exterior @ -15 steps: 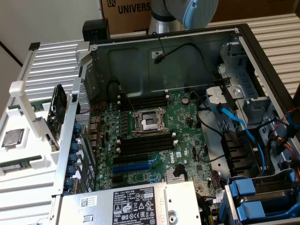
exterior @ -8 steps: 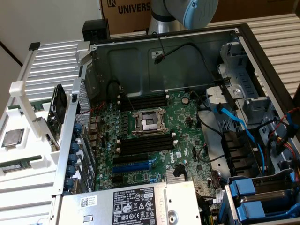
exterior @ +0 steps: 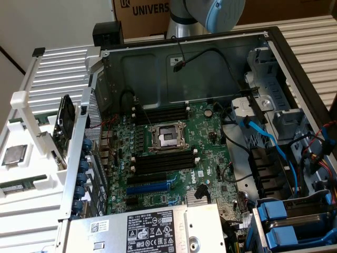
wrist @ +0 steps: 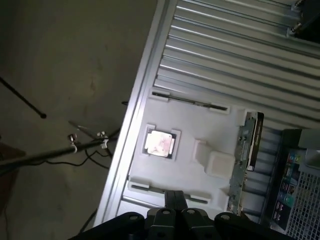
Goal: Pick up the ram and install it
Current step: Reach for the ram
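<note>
**Fig.** Exterior and wrist views, with the arm stationed over the parts tray. The ram (exterior: 18, 185), a long, narrow green circuit-board stick, lies in a recess of the white moulded plastic tray (exterior: 50, 182) at the exterior view's left. The tray sits just beside the open grey steel computer case (exterior: 184, 58), so the ram is well apart from the green motherboard (exterior: 210, 158) it is meant for.

A square silver-topped processor chip (exterior: 15, 154) occupies the neighbouring recess, and a dark flat card (exterior: 66, 124) stands on edge between tray and case. A pale blue-and-grey joint of the arm (exterior: 216, 13) shows above the case's back wall.

In the wrist view I see the black two-fingered gripper (wrist: 175, 196) with its jaws pressed together and nothing between them. It hangs over the tray's border, near the processor chip. I cannot make out the ram with certainty from that camera.

The long black plastic memory slots (exterior: 160, 113) lie on either side of the metal-framed processor socket (exterior: 168, 138) and look vacant, as far as I can tell.

I judge the stick light and stiff but brittle. It is thin laminate that tolerates no bending, with smooth faces that may slip between hard pads, and its chips and contact edge dislike pressure. I would take it at mid-length, with the pads across its two flat faces close to the plain long edge. That leaves the contact edge free and both ends clear for the slot latches
</note>
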Tool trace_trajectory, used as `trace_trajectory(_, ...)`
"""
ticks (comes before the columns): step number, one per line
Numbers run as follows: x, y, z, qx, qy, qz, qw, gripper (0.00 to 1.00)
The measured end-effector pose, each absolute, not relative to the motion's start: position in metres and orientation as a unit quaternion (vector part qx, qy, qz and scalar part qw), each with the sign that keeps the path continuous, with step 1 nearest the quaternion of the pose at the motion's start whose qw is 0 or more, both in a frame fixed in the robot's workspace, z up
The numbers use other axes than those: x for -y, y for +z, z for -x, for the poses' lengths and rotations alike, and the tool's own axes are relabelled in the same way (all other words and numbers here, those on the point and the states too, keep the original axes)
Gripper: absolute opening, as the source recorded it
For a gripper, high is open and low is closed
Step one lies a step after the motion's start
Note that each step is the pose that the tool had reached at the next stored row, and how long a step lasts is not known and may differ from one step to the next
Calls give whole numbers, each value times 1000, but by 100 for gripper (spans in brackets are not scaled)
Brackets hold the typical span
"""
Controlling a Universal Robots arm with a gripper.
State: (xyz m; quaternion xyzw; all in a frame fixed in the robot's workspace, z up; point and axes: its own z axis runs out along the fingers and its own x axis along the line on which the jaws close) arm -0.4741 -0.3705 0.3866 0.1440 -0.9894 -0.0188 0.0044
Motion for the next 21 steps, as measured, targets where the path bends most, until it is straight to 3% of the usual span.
trace_trajectory(21, 370, 386, 474, 944, -18, -329, 8, 11)
